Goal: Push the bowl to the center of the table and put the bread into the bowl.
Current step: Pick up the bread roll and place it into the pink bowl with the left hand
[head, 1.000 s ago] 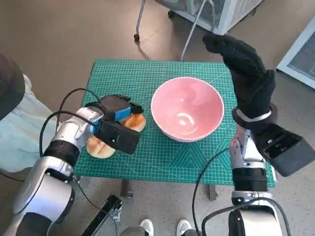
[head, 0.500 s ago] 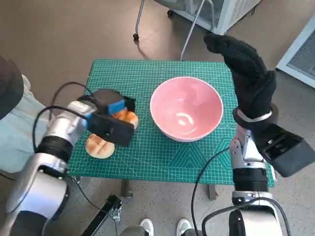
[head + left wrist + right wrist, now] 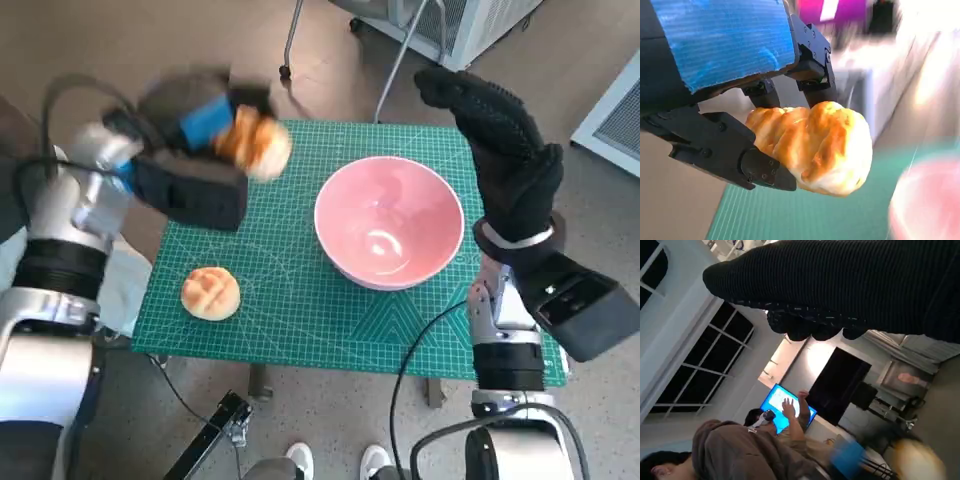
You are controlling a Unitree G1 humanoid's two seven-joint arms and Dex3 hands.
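Note:
The pink bowl [image 3: 389,220] stands on the green cutting mat [image 3: 300,310], right of the middle. My left hand [image 3: 205,115] is raised above the mat's far left corner and holds a golden bread roll [image 3: 255,143]; the left wrist view shows this held roll [image 3: 815,147] between the black fingers [image 3: 730,155]. A second round bun [image 3: 210,293] lies on the mat near its front left. My right hand [image 3: 500,150], in its black glove, is lifted upright beside the bowl's right side, fingers together and holding nothing. The glove [image 3: 850,285] fills the right wrist view's top.
A person [image 3: 745,450] sits in the right wrist view near a blue screen [image 3: 787,407]. A metal chair leg [image 3: 395,60] and white units [image 3: 470,20] stand beyond the table's far edge. Black cables [image 3: 420,370] hang at the front edge.
My left hand has lifted the roll off the mat and swung it up toward the far left corner. The second bun stays on the mat. The right hand has not moved.

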